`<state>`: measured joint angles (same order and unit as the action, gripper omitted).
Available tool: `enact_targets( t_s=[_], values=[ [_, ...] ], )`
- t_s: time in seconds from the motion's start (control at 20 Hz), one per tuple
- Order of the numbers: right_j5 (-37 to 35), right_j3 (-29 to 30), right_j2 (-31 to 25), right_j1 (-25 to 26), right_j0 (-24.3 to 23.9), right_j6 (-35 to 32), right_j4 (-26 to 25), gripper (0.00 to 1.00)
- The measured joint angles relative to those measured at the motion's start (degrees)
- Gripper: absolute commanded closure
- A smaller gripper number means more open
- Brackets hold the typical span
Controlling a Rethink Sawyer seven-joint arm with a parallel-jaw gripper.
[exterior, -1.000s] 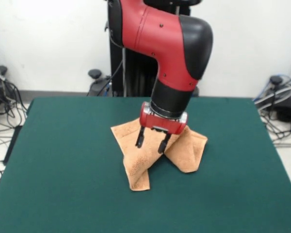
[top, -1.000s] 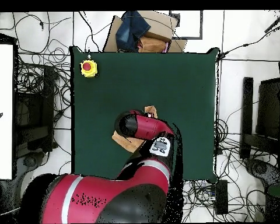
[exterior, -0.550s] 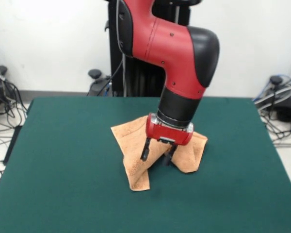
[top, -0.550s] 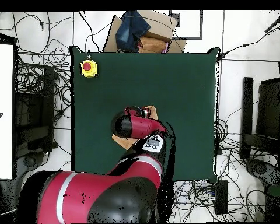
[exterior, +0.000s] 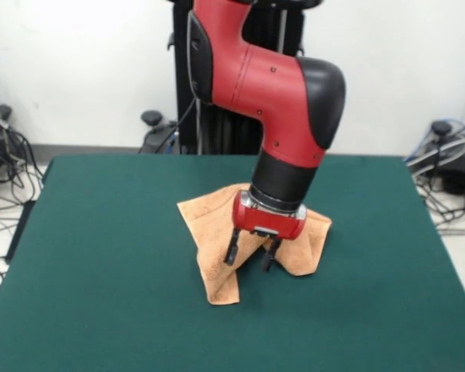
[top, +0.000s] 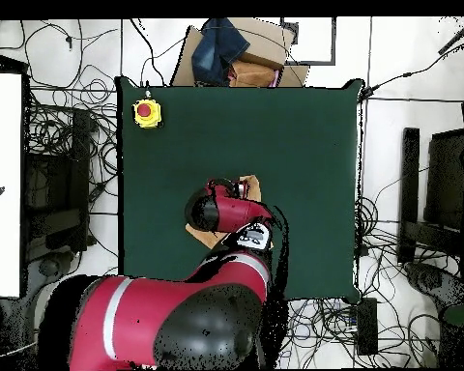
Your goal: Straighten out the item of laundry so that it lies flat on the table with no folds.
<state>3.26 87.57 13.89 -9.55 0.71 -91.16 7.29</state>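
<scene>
The item of laundry (exterior: pixel 214 232) is a peach-orange towel lying folded and crumpled in a rough V shape near the middle of the green table (exterior: pixel 101 256). One strip of it runs toward the front edge and another flap (exterior: pixel 310 236) spreads to the right. My gripper (exterior: pixel 249 259) hangs just above the notch between the two flaps, its two dark fingers open with nothing between them. In the overhead view the arm covers most of the towel (top: pixel 247 183), and only small corners show on the table (top: pixel 304 145).
A yellow box with a red button (top: pixel 146 113) stands on the table's corner in the overhead view. Cables and equipment lie on the floor around the table. A cardboard box with dark cloth (top: pixel 238 53) sits beyond the table's far edge.
The gripper has come down a little over the towel, to just above the notch between the flaps. It stays open. The towel has not moved.
</scene>
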Motion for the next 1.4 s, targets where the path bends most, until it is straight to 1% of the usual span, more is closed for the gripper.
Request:
enact_targets(
  t_s=[0.25,0.55,0.8,1.1,1.4],
  values=[
    [0.0,-0.27,-0.18,0.73,-1.77,0.0,-0.49,0.0],
    [0.0,-0.99,-0.19,1.73,-1.78,0.0,-0.49,0.0],
    [0.0,-2.07,0.56,3.16,-0.42,0.0,-0.48,0.0],
    [0.0,-3.91,2.56,5.01,2.62,0.0,-0.26,0.0],
    [0.0,-5.2,2.61,5.61,2.06,0.0,-0.6,0.0]
  ],
)
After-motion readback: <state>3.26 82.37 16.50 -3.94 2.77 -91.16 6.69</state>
